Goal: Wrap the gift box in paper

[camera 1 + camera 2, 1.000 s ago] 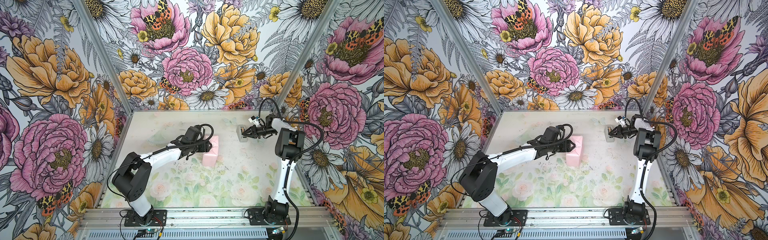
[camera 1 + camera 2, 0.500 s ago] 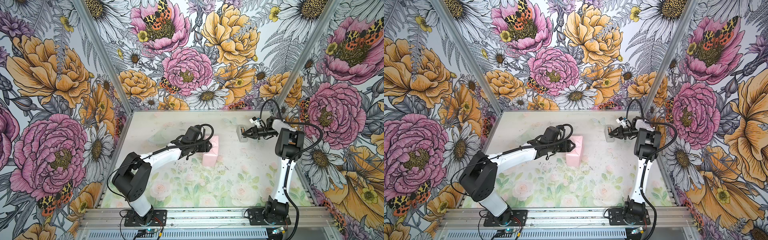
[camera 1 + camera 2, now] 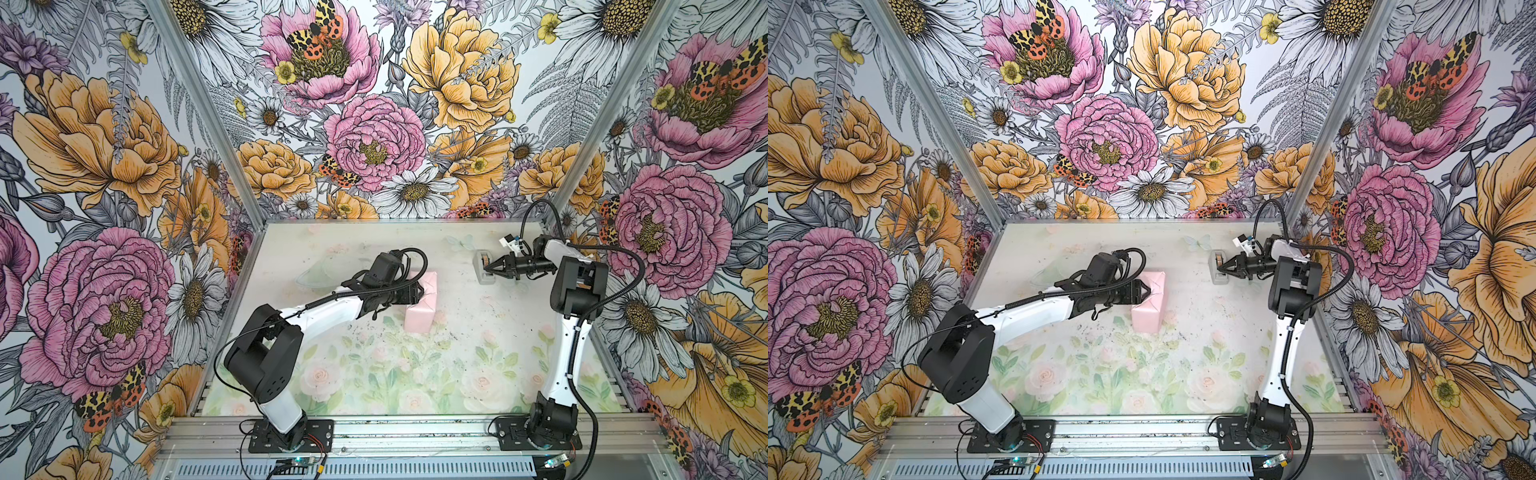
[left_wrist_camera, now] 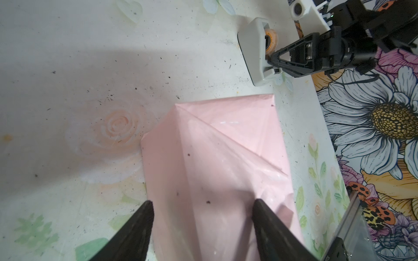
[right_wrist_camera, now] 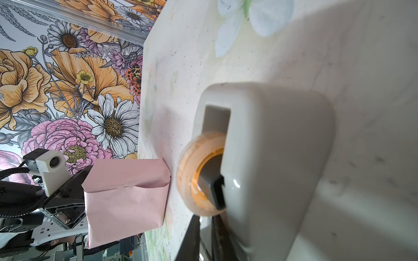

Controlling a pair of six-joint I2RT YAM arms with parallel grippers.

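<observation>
Left arm (image 3: pixel 324 309): I saw it reach from its base at the 7 o'clock corner of the table (image 3: pixel 374 374) toward the middle, low over the floral print.
Left gripper (image 3: pixel 421 291): the jaws stood wide. In the left wrist view the black fingers (image 4: pixel 135 232) came down on the parcel, one at its edge and one on its pink face. I could not tell whether they squeezed it or merely pressed on it.
Paper (image 3: pixel 420 319): it lay pale pink side out, folded shut around a block near the table's centre. Diagonal creases met at a corner on the face under the gripper.
Gift box: none of its surface showed; the pink wrapping covered whatever lay within.
Tape dispenser (image 3: pixel 482 272): it was grey and stood at about 2 o'clock from the parcel, well apart from it. A clear roll (image 5: pixel 185 171) with an amber core sat in its slot.
Right gripper (image 3: pixel 491 269): it pointed toward 9 o'clock with its tips at the dispenser's end. The jaws were drawn close, with only a slit between them. I could not tell whether tape lay in that slit.
Right arm (image 3: pixel 567 353): it rose from its base at 5 o'clock and bent at the elbow toward the dispenser.
</observation>
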